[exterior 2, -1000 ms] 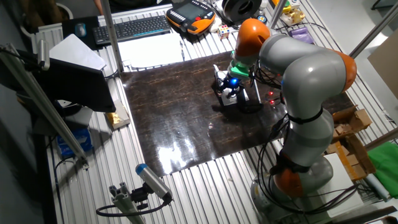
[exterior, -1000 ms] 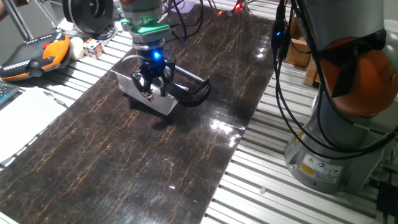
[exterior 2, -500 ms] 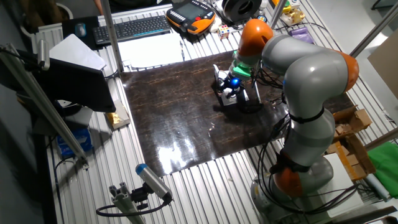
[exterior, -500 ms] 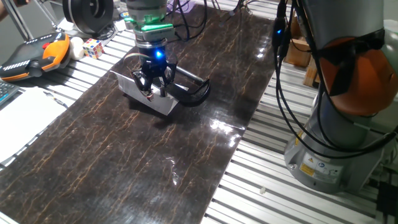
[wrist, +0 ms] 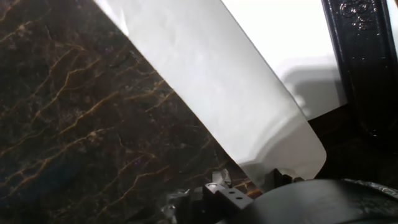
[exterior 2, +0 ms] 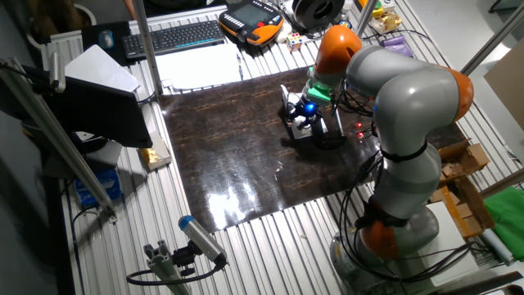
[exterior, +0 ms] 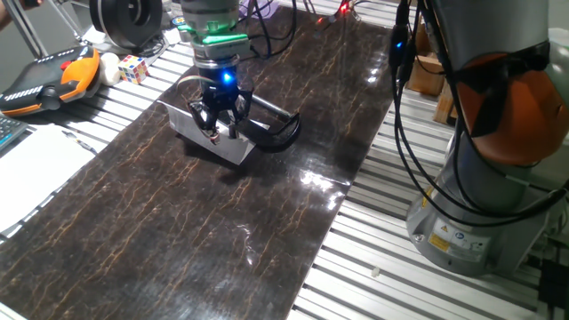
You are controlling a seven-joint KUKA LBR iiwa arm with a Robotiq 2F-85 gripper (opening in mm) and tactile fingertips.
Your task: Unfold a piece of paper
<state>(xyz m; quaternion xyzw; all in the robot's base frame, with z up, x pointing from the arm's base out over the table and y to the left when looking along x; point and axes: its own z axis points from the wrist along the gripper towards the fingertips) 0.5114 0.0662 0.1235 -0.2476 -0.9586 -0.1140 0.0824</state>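
Observation:
The piece of paper [exterior: 190, 126] is a white creased sheet on the dark marbled mat [exterior: 178, 231], standing like a low tent with one flap raised. My gripper [exterior: 216, 131] points down onto its upper edge, with the fingers part open at the flap. In the other fixed view the gripper [exterior 2: 301, 121] sits over the paper [exterior 2: 287, 100] at the mat's far side. In the hand view the raised flap [wrist: 217, 87] slants across the frame and its lower corner runs in between the fingers at the gripper [wrist: 261, 180].
A black curved object [exterior: 277, 130] lies against the paper's right side and also shows in the hand view [wrist: 360, 62]. An orange device [exterior: 49, 78], a Rubik's cube [exterior: 133, 68] and a larger white sheet [exterior: 36, 160] lie left of the mat. The robot base [exterior: 498, 178] stands at right.
The gripper has closed slightly since one second ago. Nothing has visibly moved in the last half second.

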